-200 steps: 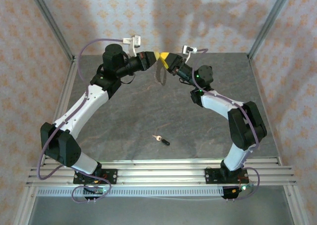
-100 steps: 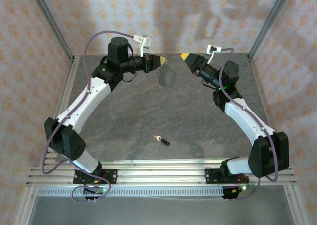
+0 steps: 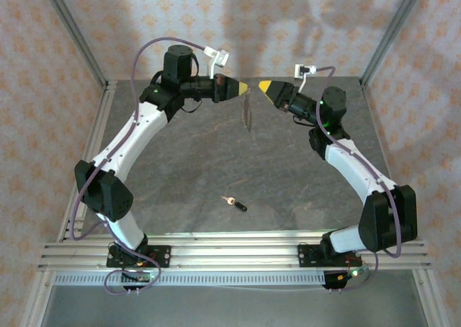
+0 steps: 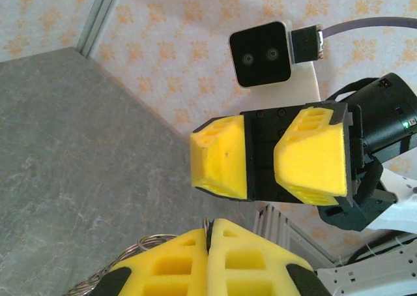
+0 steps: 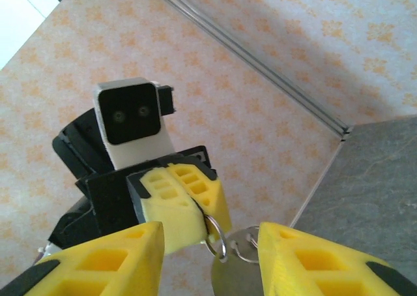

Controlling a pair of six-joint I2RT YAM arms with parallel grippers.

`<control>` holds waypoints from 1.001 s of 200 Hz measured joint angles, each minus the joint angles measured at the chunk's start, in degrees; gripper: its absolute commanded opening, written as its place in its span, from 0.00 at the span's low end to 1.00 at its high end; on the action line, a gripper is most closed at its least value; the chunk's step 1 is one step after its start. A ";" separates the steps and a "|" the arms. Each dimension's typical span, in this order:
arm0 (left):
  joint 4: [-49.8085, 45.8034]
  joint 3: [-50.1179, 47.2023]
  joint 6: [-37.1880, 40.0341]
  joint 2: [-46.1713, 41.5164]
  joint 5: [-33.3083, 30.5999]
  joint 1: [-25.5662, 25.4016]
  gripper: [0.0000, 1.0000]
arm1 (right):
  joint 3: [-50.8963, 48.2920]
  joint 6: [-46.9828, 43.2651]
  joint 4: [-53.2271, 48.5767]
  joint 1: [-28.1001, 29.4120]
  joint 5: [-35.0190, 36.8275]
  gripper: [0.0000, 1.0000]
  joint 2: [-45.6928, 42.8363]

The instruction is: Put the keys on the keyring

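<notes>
My left gripper [image 3: 245, 88] is high over the back of the table, shut on the top of the keyring [image 3: 247, 112], which hangs straight down from its tips. In the left wrist view the yellow pads [image 4: 176, 260] pinch the metal ring, and coils of the keyring [image 4: 140, 247] stick out to the left. My right gripper [image 3: 264, 87] faces it tip to tip, a small gap away, open and holding nothing. In the right wrist view the keyring [image 5: 219, 238] hangs from the left gripper [image 5: 186, 201], framed by my right gripper [image 5: 208, 247]. The black-headed key [image 3: 234, 202] lies on the table.
The grey stone-patterned table [image 3: 180, 154] is walled by patterned panels at the back and sides. The aluminium rails [image 3: 230, 244] with both arm bases run along the near edge, just below the key.
A second ago both grippers met tip to tip. The right one then pulled away to the right and has come back close. The left gripper shifted right with the keyring.
</notes>
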 measured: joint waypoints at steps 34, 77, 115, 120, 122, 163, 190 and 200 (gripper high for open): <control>0.07 0.07 -1.29 0.39 1.18 0.00 0.00 | 0.00 1.55 3.21 1.03 -0.11 0.35 1.75; 0.63 0.09 -2.69 0.42 1.40 0.00 0.00 | 0.00 2.23 4.66 2.60 -0.11 0.31 2.86; 1.77 0.09 -3.74 0.42 1.42 -0.02 0.00 | 0.00 2.40 5.75 3.34 -0.11 0.28 3.15; 1.90 0.09 -3.82 0.42 1.42 -0.02 0.00 | 0.00 2.43 5.84 3.37 -0.09 0.28 3.23; 1.99 0.09 -3.87 0.42 1.42 -0.02 0.00 | 0.00 2.40 5.90 3.41 -0.11 0.28 3.30; 3.13 0.17 -4.96 0.52 1.42 -0.07 0.00 | 0.00 2.73 6.40 3.72 -0.09 0.20 3.58; 3.82 0.26 -5.35 0.52 1.68 -0.07 0.00 | 0.00 2.82 6.64 3.72 0.09 0.04 3.65; 3.89 0.50 -5.38 0.55 1.66 -0.07 0.00 | 0.00 3.19 6.78 3.69 0.13 0.00 3.72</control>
